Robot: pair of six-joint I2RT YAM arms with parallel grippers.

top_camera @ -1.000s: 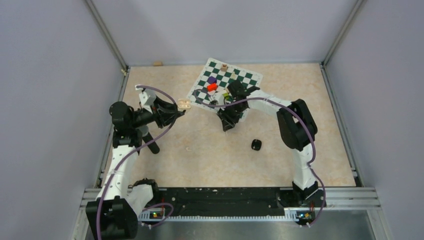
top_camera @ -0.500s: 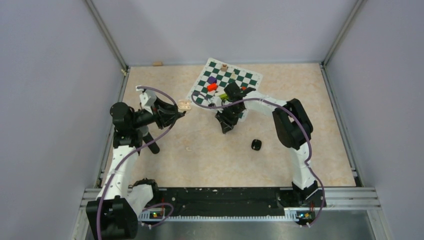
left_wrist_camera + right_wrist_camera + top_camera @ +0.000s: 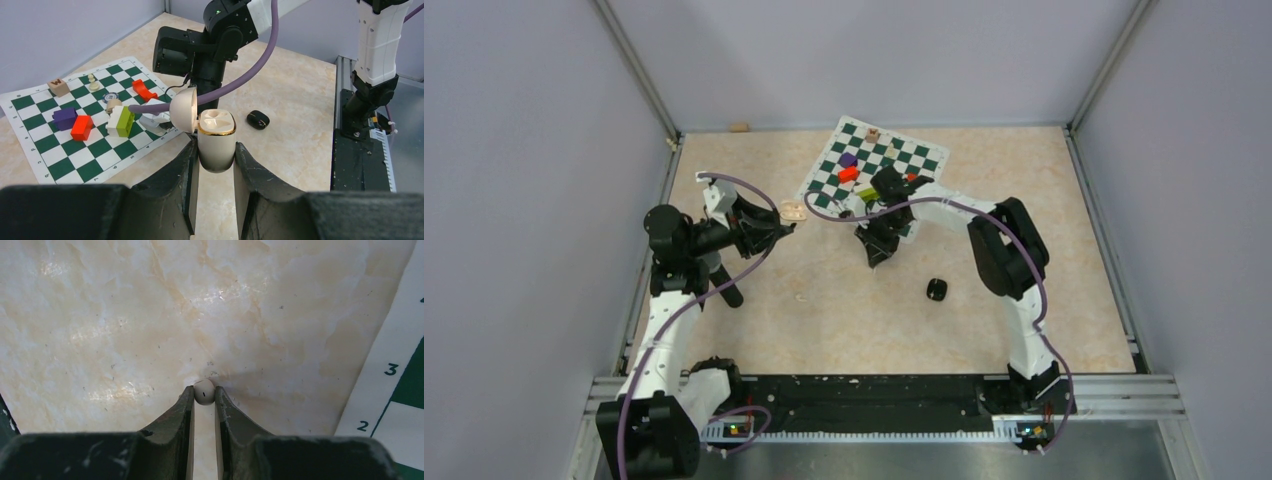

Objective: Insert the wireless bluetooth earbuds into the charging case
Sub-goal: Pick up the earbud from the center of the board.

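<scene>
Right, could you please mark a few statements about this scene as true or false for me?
1. The left claw grips the case, its lid open. True.
2. The right claw hangs open over the board. False: it is shut on a white earbud on the bare table, beside the board.
3. The black pod lies on the board. False: it lies on the table, off the board.
4. A red block sits on the board. True.

A wooden cube (image 3: 59,87) bears "W"; the chessboard (image 3: 395,330) margin reads 3 and 2
</scene>
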